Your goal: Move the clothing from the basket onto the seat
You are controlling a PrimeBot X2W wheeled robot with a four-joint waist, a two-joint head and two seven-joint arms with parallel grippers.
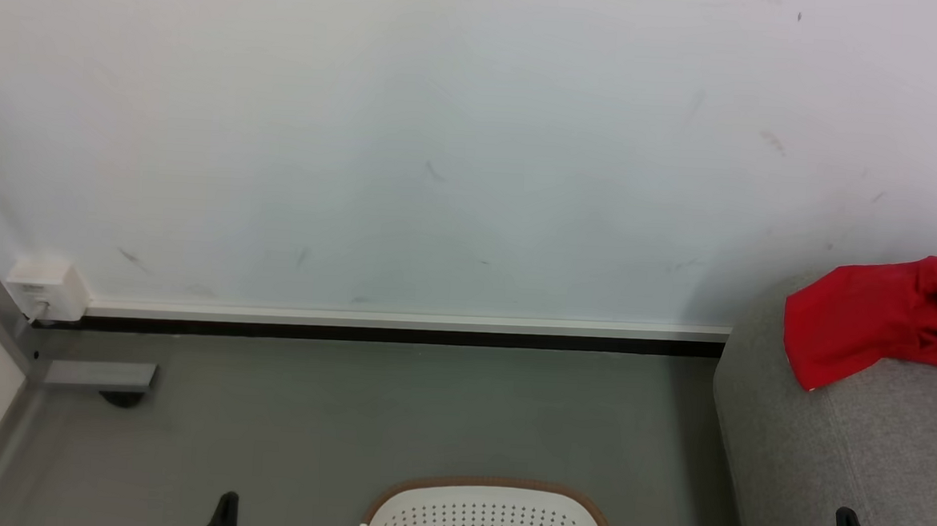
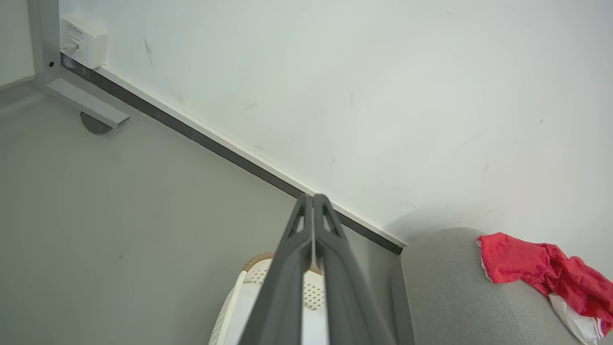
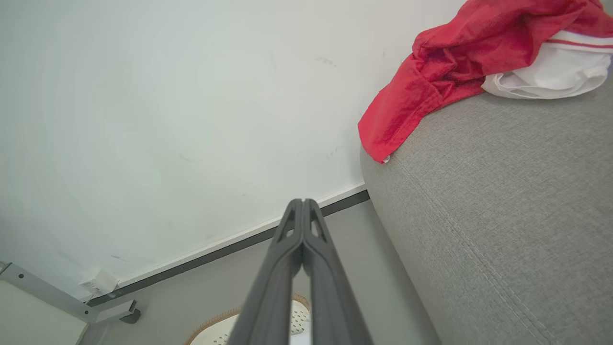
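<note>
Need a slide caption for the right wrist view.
Shut right claw aimed at wall; red garment draped on grey sofa.

clothing (image 1: 874,328) on seat (image 1: 851,467), basket (image 1: 487,516) left, seemingly apart

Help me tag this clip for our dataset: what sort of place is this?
Likely an indoor living-room or laundry corner, perhaps a staged test room: a grey sofa with red clothing on it, a white laundry basket on the grey floor, and a plain scuffed white wall.
</note>
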